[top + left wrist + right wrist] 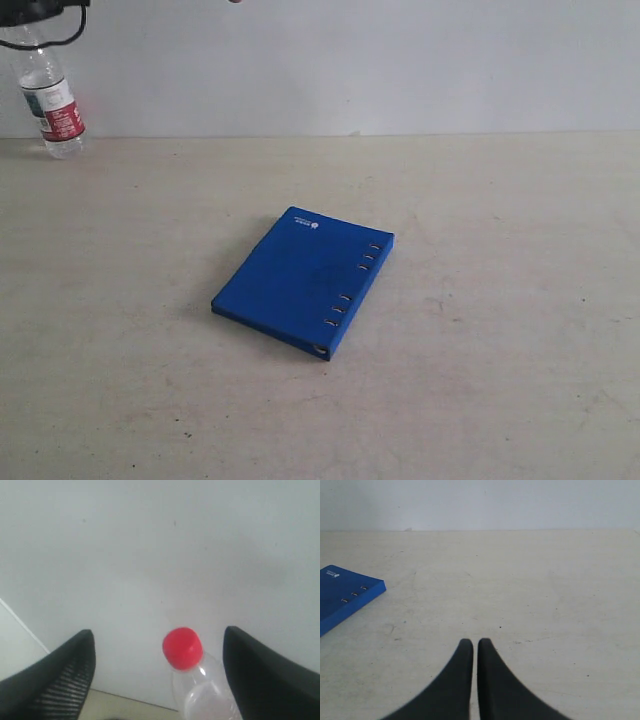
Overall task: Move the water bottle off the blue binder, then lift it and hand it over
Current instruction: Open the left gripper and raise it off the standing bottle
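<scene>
The water bottle (52, 102), clear with a red label, stands tilted at the far left by the back wall, well away from the blue binder (300, 280). My left gripper (40, 20) is open and clear of it at the top edge of the exterior view. In the left wrist view the red cap (182, 648) shows between the wide-apart fingers of the left gripper (157, 630). The bottle (205, 695) is beyond both fingers (260, 675) and touches neither. My right gripper (475, 641) is shut and empty over bare table, with the binder (342, 597) off to its side.
The beige table (480, 380) runs back to a pale wall (350, 70). The binder lies flat and closed near the middle with nothing on it. A small pinkish thing (235, 1) touches the top edge of the exterior view.
</scene>
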Motion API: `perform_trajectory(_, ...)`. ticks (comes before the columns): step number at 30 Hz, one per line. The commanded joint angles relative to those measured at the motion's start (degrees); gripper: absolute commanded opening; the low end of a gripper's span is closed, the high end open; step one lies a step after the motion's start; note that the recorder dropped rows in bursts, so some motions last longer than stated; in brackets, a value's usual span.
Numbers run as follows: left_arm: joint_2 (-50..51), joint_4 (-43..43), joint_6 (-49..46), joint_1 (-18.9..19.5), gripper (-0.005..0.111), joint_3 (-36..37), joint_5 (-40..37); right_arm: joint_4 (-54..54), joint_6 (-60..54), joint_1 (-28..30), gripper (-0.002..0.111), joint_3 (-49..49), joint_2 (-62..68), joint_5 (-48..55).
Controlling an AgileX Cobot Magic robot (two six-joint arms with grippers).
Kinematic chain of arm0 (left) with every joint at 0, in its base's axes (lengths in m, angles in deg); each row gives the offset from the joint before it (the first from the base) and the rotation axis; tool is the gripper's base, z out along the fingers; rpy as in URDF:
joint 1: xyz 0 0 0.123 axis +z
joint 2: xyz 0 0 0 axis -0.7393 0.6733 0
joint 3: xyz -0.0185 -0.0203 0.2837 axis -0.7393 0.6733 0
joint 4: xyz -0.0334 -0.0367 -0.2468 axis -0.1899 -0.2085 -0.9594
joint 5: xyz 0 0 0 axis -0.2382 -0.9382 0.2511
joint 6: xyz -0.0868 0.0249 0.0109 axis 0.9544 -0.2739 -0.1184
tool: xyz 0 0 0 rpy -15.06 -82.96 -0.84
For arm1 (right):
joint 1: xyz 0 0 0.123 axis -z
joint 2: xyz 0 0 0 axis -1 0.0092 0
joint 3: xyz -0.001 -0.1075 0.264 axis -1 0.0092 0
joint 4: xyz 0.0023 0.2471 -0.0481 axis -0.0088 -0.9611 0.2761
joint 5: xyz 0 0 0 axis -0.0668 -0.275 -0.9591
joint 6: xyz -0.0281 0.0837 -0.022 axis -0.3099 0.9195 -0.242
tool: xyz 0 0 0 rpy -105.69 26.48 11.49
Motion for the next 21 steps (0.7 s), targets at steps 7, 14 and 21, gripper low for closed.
perform_trajectory(7,-14.3,-2.7,-2.9,-5.7,0.066,14.0,0.9,0.2,0.0,-0.1,0.001,-0.1,-0.3,-0.6)
perform_trajectory(14,-26.1,-2.9,-1.1,-8.4,0.066,29.2,0.0,0.2,0.0,-0.1,0.001,-0.1,-0.3,-0.6)
perform_trajectory(21,-40.2,-3.2,3.9,-10.2,0.066,44.4,-0.6,3.3,-5.1,-0.1,0.001,-0.1,-0.3,-2.2)
